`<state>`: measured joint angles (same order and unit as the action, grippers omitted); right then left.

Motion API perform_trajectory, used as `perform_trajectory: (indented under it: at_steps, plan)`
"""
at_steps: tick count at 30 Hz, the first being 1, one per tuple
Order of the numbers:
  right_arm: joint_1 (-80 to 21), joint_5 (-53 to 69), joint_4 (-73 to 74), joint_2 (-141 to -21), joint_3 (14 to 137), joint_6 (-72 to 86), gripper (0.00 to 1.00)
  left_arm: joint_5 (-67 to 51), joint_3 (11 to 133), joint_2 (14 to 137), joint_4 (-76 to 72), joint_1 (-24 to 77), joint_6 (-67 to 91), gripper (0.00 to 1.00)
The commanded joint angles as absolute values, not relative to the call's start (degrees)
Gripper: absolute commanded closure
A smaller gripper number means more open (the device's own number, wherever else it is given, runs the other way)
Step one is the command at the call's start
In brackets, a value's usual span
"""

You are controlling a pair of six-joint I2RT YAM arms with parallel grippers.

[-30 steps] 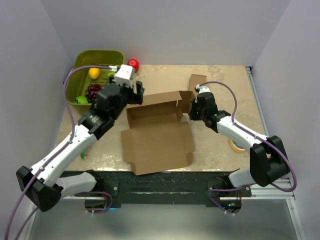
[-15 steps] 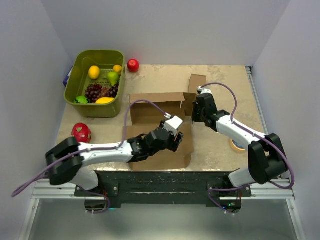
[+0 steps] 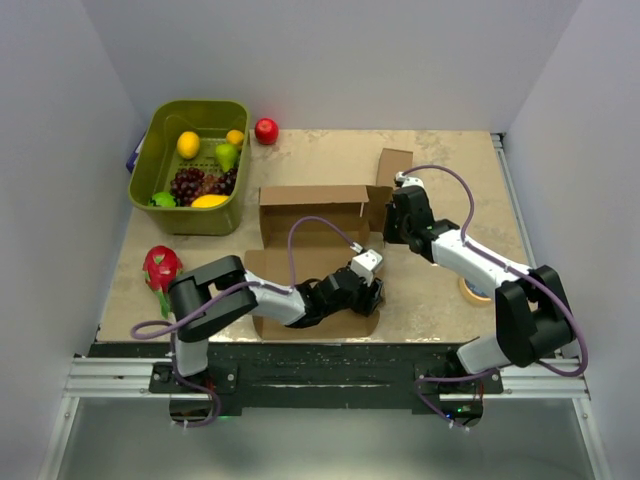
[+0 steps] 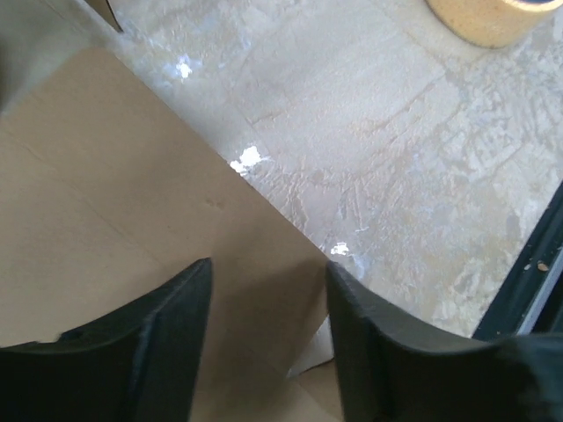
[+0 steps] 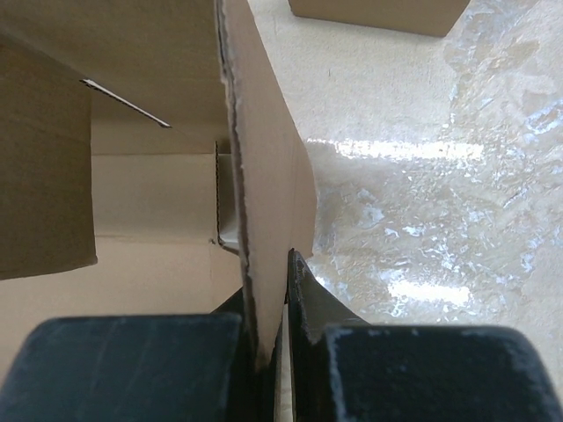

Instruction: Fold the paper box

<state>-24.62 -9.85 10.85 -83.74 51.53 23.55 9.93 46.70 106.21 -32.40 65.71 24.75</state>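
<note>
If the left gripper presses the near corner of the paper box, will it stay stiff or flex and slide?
The paper box looks like thin corrugated sheet, so it probably hinges at its creases. Likely light, it might slide on the glossy table, though the right gripper, shut on a side flap, should anchor it.

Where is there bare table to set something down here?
Bare table: the far strip between the red apple and the small cardboard box, and the far right corner past that box. Crowded: the centre, where the left arm and right arm work on the paper box; the left, with green basket and dragon fruit.
</note>
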Motion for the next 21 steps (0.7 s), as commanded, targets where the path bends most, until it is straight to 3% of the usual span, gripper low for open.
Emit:
perform_trajectory:
  at_steps: [1,9,21]
  plan:
    - [-24.52,-8.35,12.21,-82.53,53.96,24.79,1.0,8.35,47.2,110.38,-38.58,65.92,27.77,0.48]
    - [-24.7,-5.37,14.5,-79.38,54.85,26.18,1.0,5.01,44.12,115.22,-43.33,65.83,30.14,0.56]
    - [-26.1,-2.9,9.76,-77.52,46.41,30.58,1.0,4.22,43.59,116.63,-44.65,64.95,27.87,0.54]
